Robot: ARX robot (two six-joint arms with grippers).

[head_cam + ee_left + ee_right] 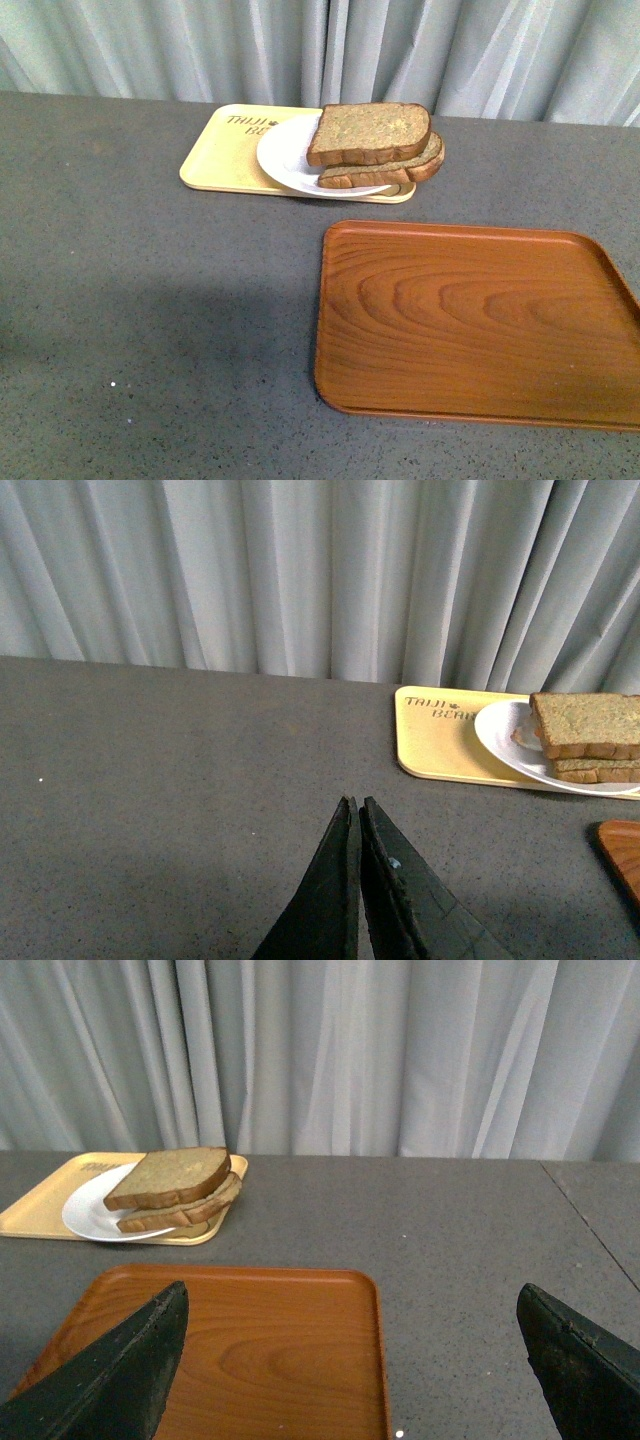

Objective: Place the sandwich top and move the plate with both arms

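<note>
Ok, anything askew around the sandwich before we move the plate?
Yes: the sandwich top sits skewed on the lower slices, and the stack overhangs the plate rim on the right. The plate also overhangs the yellow tray.

Grey table (150,300) bears a yellow tray (225,150) and wooden tray (470,320).

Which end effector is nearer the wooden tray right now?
Right. The right end effector hangs open just above the wooden tray's near edge; the left end effector, shut, sits over bare table with the tray's corner off to its side.
</note>
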